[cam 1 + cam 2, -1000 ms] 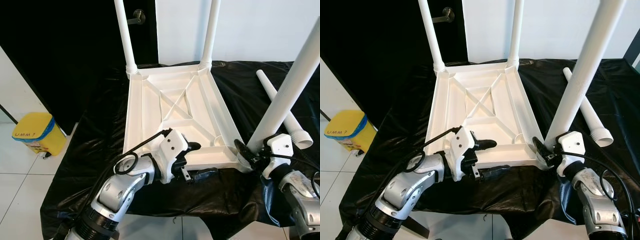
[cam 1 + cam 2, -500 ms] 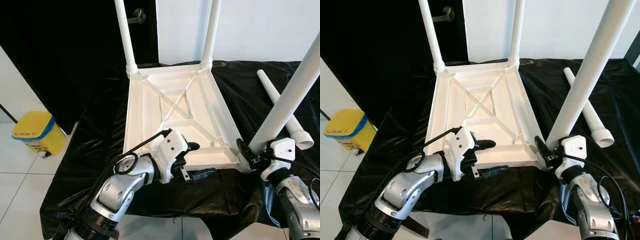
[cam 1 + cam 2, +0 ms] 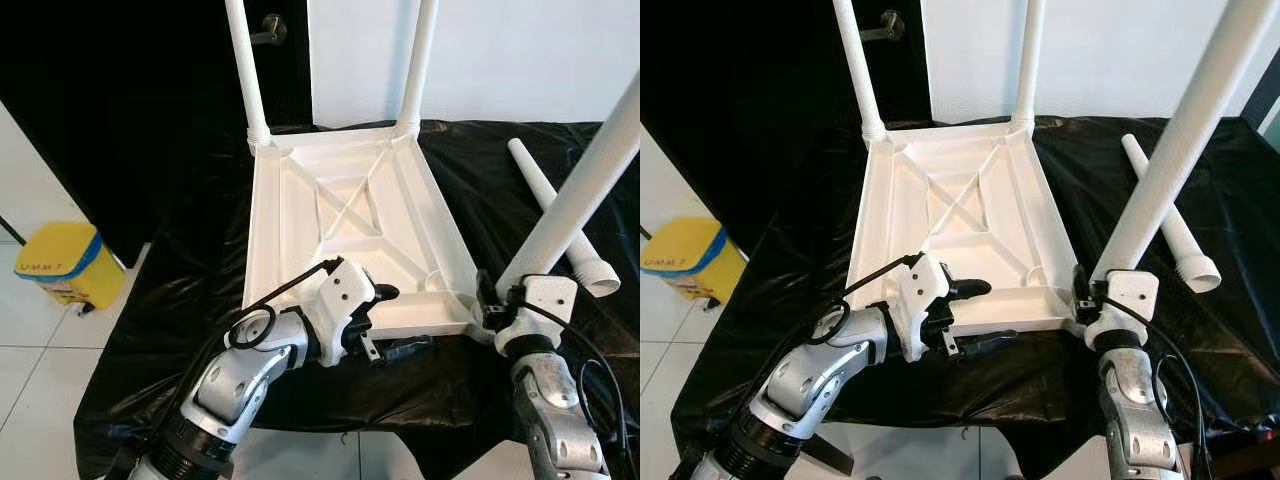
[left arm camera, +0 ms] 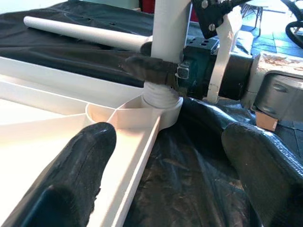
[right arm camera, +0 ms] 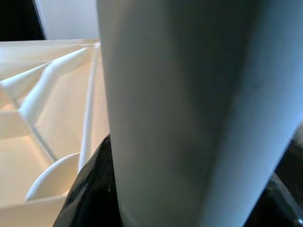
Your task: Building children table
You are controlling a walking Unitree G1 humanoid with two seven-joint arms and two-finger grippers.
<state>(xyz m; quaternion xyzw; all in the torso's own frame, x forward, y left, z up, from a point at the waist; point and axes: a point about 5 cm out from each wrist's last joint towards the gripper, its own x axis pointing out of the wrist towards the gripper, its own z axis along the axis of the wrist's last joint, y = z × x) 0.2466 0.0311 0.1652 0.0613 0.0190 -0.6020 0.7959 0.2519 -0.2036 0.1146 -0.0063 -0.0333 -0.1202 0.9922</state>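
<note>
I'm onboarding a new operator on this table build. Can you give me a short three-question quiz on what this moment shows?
1. True or false: two legs already stand at the far corners of the upturned table top.
2. What is the right end effector closed on?
A. the loose leg lying on the black cloth
B. the tilted leg at the near right corner socket
C. the yellow bin
3. Fill in: the left end effector sits open at the table top's ____ edge.

Key: 1 true; 2 B; 3 near
</note>
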